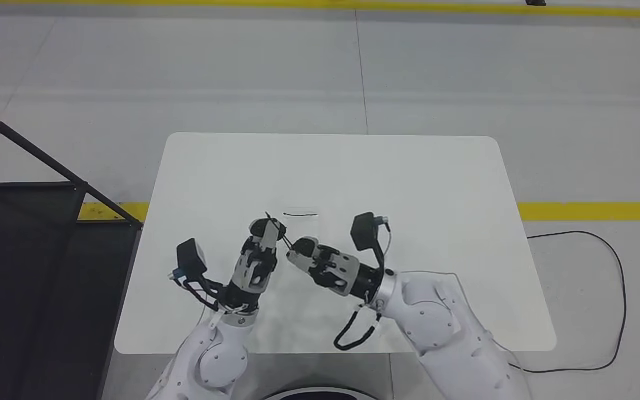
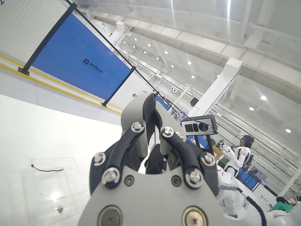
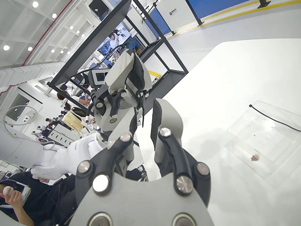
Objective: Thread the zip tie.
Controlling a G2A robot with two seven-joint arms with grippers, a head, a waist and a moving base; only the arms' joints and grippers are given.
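My left gripper (image 2: 153, 110) is shut on a thin black zip tie (image 2: 154, 130), held above the front middle of the white table (image 1: 430, 190). In the right wrist view the same left gripper (image 3: 137, 76) points upward, and the tie (image 3: 141, 116) hangs from it, down between the fingers of my right gripper (image 3: 144, 118). The right gripper is open, its pads either side of the strand. From above, the two grippers (image 1: 268, 232) (image 1: 297, 250) sit tip to tip.
A second black zip tie (image 1: 300, 212) (image 3: 274, 118) lies on a clear flat tray (image 2: 56, 189) (image 3: 256, 142) just beyond the grippers, along with a small brown scrap (image 3: 254, 157). A black frame (image 1: 45, 165) stands off the table's left edge.
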